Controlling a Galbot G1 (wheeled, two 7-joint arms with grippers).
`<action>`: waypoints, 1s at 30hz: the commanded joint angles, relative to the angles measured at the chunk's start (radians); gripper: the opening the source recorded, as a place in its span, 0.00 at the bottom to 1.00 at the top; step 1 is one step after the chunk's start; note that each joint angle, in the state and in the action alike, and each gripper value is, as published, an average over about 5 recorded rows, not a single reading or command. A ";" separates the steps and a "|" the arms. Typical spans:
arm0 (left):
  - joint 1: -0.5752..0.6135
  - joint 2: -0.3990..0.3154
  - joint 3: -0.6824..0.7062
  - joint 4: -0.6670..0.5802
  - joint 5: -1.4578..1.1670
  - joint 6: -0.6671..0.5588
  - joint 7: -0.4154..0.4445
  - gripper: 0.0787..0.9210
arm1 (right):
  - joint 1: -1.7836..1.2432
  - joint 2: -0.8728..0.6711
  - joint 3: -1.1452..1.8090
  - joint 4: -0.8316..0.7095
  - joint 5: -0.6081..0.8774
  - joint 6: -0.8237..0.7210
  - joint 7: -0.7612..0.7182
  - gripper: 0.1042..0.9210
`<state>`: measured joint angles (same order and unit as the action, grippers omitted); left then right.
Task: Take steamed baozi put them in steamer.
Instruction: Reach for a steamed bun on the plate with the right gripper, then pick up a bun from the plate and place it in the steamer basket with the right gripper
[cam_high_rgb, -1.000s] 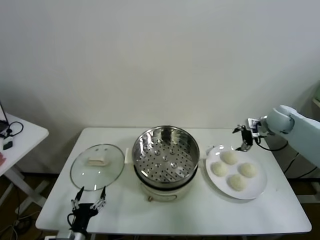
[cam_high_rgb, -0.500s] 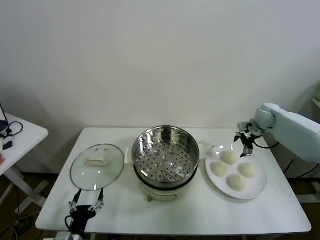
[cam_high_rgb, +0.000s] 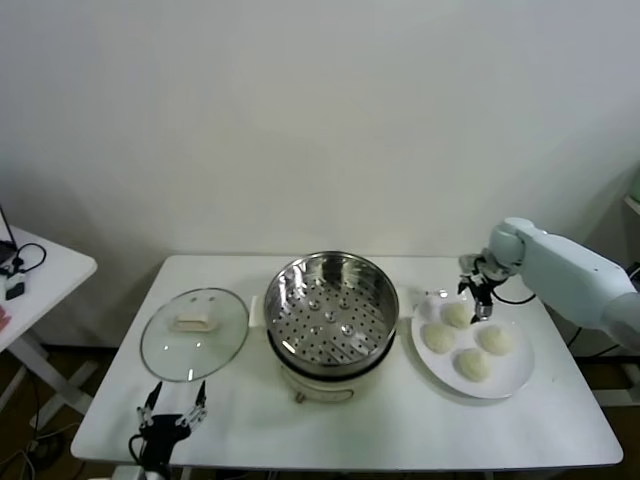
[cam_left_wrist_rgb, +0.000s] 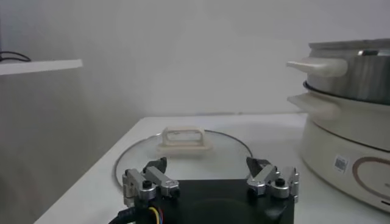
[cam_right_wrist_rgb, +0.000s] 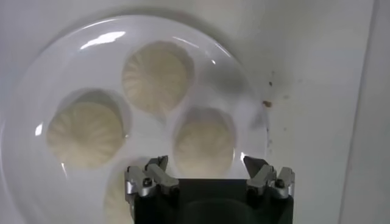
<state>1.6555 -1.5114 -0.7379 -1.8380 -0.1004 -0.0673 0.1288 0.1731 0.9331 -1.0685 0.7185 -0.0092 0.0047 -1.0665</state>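
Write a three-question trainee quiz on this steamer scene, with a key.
1. How many steamed baozi lie on the white plate?
2. True or false: the steamer already holds a bun.
3. Which gripper hovers over the plate: A) left gripper B) right gripper?

Key: 1. Four. 2. False; its perforated floor is bare, and the glass lid lies on the table beside it. 3. B; it is open above the buns.

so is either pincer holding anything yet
No. The right pincer hangs open above a baozi on the plate; the left pincer is open by the lid.
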 joint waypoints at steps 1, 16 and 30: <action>-0.003 0.003 0.001 0.010 0.005 -0.001 0.000 0.88 | -0.029 0.027 0.031 -0.054 -0.022 0.008 -0.001 0.88; -0.008 0.005 0.000 0.021 0.015 -0.006 0.007 0.88 | -0.034 0.049 0.065 -0.101 -0.028 0.017 -0.005 0.81; -0.005 0.004 -0.002 0.022 0.022 -0.006 0.004 0.88 | -0.025 0.039 0.058 -0.061 -0.018 0.021 -0.021 0.64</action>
<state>1.6497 -1.5070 -0.7407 -1.8153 -0.0796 -0.0733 0.1331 0.1487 0.9668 -1.0176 0.6589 -0.0238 0.0290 -1.0891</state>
